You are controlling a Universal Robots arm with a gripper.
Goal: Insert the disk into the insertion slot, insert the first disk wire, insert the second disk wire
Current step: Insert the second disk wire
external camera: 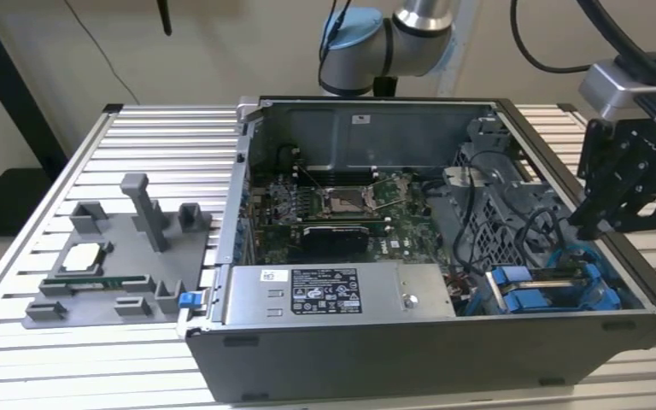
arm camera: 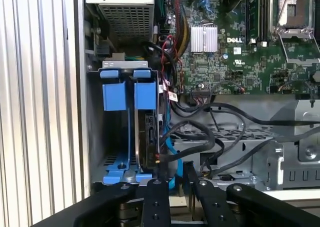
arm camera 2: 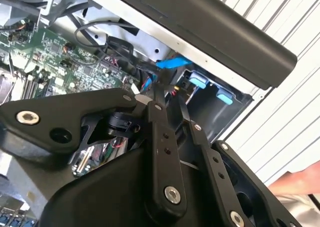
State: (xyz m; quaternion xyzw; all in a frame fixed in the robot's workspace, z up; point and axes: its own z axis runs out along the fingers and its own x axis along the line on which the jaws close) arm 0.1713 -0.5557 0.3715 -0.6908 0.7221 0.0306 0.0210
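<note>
The disk [arm camera: 150, 137] stands on edge inside the insertion slot [arm camera: 118, 176], held in its blue carrier [arm camera: 145, 94]; in the exterior view the disk [external camera: 550, 275] sits in the blue-railed cage [external camera: 511, 297] at the case's front right corner. My black gripper [external camera: 588, 231] hangs over that cage, just inside the case's right wall. In both wrist views my gripper [arm camera: 175, 173] [arm camera 2: 167, 94] has its fingers close together at the disk's rear end. A blue wire [arm camera: 169, 149] [arm camera 2: 170, 63] runs in between the fingertips. A black wire [arm camera: 200, 137] loops beside it.
The open computer case [external camera: 419, 359] lies on a slatted aluminium table [external camera: 146, 137], with the green motherboard [external camera: 340, 201] and a boxed power supply [external camera: 328, 295] inside. Loose black cables [external camera: 499, 213] cross near the cage. A grey parts fixture [external camera: 123, 256] stands at the exterior view's left. A hand [arm camera 2: 300, 179] is nearby.
</note>
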